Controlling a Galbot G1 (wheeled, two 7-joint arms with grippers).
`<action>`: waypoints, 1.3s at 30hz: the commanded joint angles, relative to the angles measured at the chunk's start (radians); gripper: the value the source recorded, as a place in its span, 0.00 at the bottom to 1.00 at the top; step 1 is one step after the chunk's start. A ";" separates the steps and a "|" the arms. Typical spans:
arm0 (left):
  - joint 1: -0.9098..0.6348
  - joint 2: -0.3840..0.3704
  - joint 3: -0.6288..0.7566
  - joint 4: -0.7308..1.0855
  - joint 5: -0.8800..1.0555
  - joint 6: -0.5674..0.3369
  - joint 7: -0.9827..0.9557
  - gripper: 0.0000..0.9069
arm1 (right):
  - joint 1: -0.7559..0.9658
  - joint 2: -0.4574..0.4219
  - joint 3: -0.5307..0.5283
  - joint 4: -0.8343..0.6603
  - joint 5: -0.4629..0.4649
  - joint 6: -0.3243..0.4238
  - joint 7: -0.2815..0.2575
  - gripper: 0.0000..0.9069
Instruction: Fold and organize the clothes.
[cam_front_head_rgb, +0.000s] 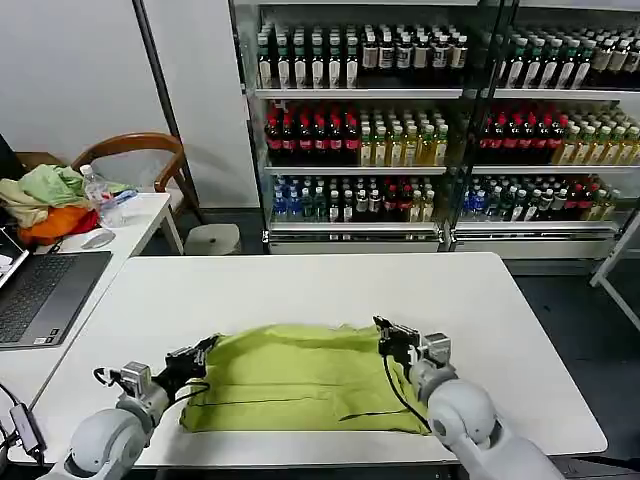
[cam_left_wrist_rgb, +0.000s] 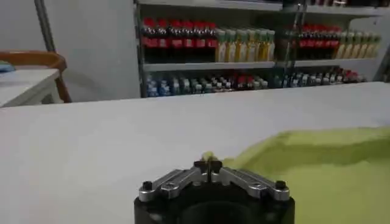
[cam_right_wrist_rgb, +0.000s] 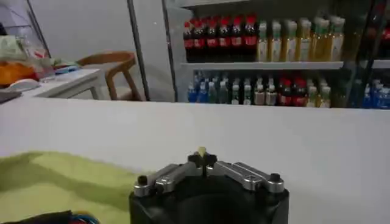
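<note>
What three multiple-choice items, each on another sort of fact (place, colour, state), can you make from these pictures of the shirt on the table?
1. Where does the T-shirt lie?
A. On the near part of the white table
B. On the chair
C. On the laptop

2. What colour is the T-shirt?
A. Orange
B. Lime yellow-green
C. Beige

3. What is the state of the left end effector and the right end effector?
A. Both open above the shirt
B. One shut, one open
C. Both shut on the shirt's far corners

Answers:
1 A, the head view shows it between the arms, its far edge lifted, near the front edge.
2 B, the cloth shows lime yellow-green.
3 C, each wrist view shows closed fingers pinching a bit of green cloth.
</note>
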 joint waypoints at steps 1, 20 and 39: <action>0.052 -0.003 -0.020 -0.040 0.003 -0.006 0.002 0.04 | -0.101 -0.025 0.042 0.091 -0.003 0.001 0.001 0.00; 0.133 0.019 -0.060 -0.074 0.038 -0.033 0.021 0.04 | -0.189 -0.041 0.061 0.195 -0.011 -0.002 0.017 0.00; 0.145 0.028 -0.070 -0.058 0.040 -0.030 0.035 0.04 | -0.243 -0.041 0.052 0.216 -0.021 -0.005 0.033 0.00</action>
